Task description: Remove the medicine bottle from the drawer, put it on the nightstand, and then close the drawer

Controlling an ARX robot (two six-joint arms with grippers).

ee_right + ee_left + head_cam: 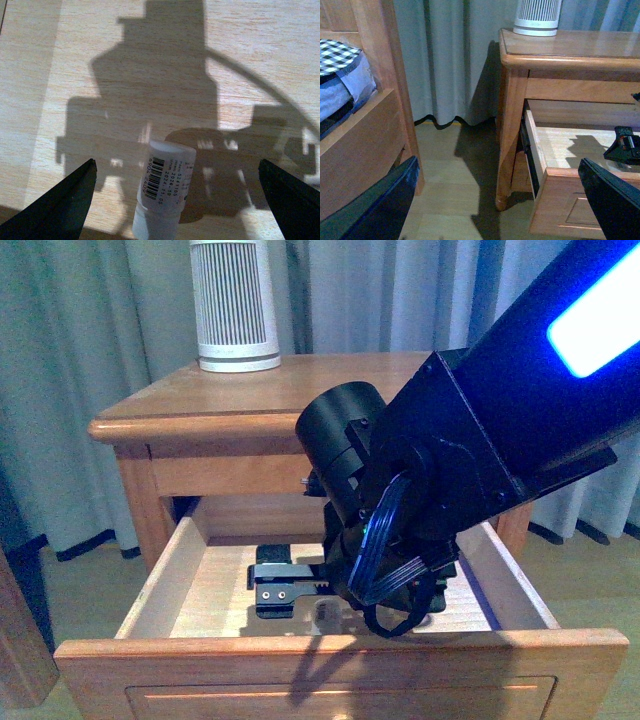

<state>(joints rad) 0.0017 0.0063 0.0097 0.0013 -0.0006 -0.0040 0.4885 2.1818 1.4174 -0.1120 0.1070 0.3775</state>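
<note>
The nightstand stands ahead with its upper drawer pulled out. My right gripper reaches down inside the drawer. In the right wrist view the medicine bottle, small and white with a barcode label, rests on the pale drawer floor. My right gripper is open, with one finger on each side of the bottle and not touching it. My left gripper hangs open and empty over the floor, beside the nightstand and the drawer's front.
A large white ribbed cylinder stands at the back left of the nightstand top. A wooden bed frame with checked bedding lies across the floor gap from the nightstand. Grey curtains hang behind.
</note>
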